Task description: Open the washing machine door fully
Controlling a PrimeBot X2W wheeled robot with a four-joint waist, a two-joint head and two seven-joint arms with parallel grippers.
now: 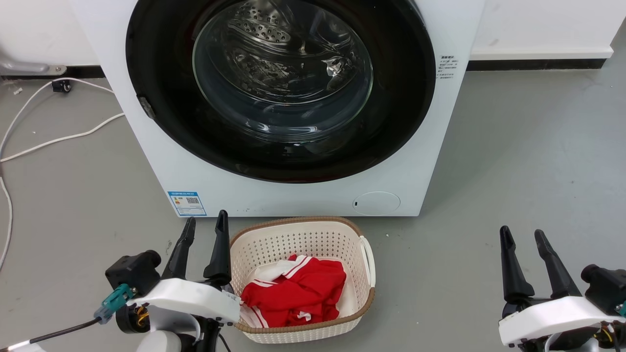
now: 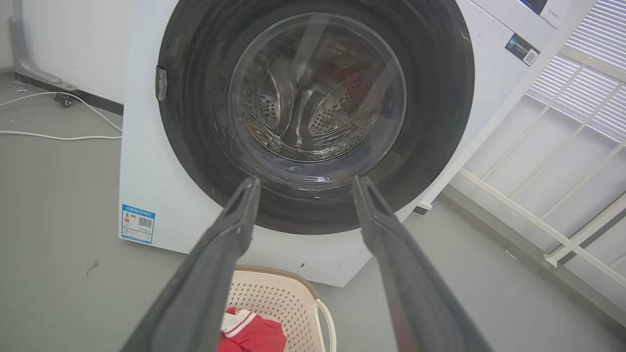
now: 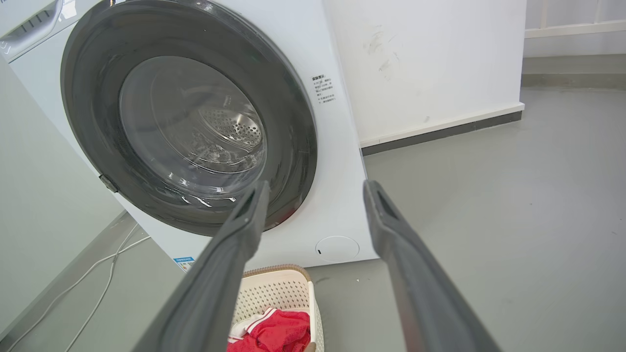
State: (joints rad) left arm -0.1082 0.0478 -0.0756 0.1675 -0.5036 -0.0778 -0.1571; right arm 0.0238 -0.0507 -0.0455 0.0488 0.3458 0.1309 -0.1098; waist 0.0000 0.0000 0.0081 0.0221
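Washing machine [image 1: 303, 195] stands ahead of both grippers, its glossy black washing machine door [image 1: 401, 98] shut flush against the front, so the task seems at its very start. A laundry basket [image 1: 298, 221] sits just right of the left gripper [image 1: 206, 217], whose fingers are spread and empty; the right gripper [image 1: 521, 231] is likewise spread, holding nothing. Next, one hand likely must reach forward to the door's rim, perhaps near the small grey tab [image 1: 146, 107], and pull.
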